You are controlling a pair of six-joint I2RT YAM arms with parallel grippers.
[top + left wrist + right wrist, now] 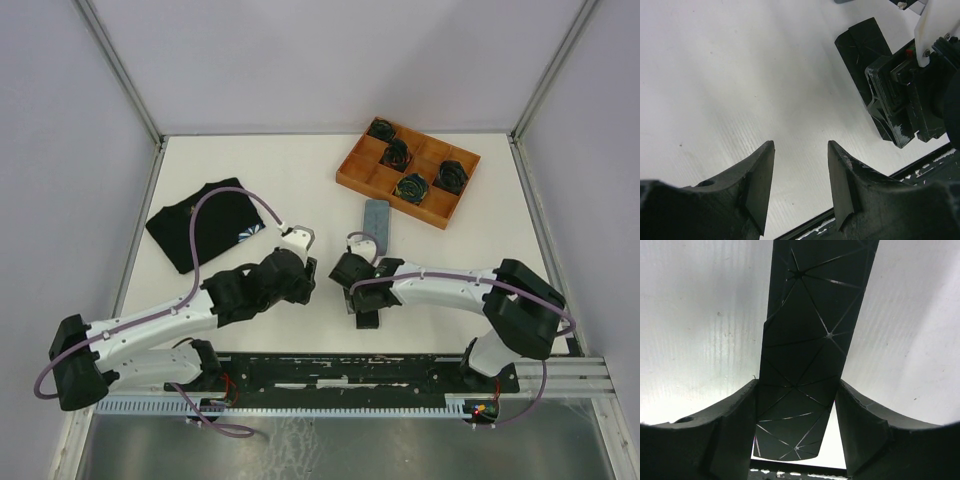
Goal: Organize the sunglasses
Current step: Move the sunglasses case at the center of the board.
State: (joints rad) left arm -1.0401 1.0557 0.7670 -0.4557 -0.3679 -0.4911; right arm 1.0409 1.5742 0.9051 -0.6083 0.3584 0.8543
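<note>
**Right jaws:** set astride one end of a black oblong case patterned with thin pale lines (pixel 805 340), with one finger close against each long edge. They pinch the case. The case lies flat on the white worktop (pixel 260 170).

**Left jaws:** apart, with nothing between them, over bare worktop just to the left of the right jaws. The left wrist view shows the black case running out from under the right arm's wrist.

**Beyond the jaws:** a grey-blue oblong case (pixel 377 222) lies just past the right jaws, towards the far side. Farther on, at the far right, stands an orange-brown tray divided into compartments (pixel 360 190). Four of its compartments each hold a dark bundled item (pixel 412 187) too small to identify.

**Left half of the worktop:** a black folded cloth with a small pale print (pixel 200 225) lies flat, well apart from both cases. The left arm's lilac cable arches over it.

**The sunglasses:** neither pair shows in any of the three views, so where they are cannot be told.
</note>
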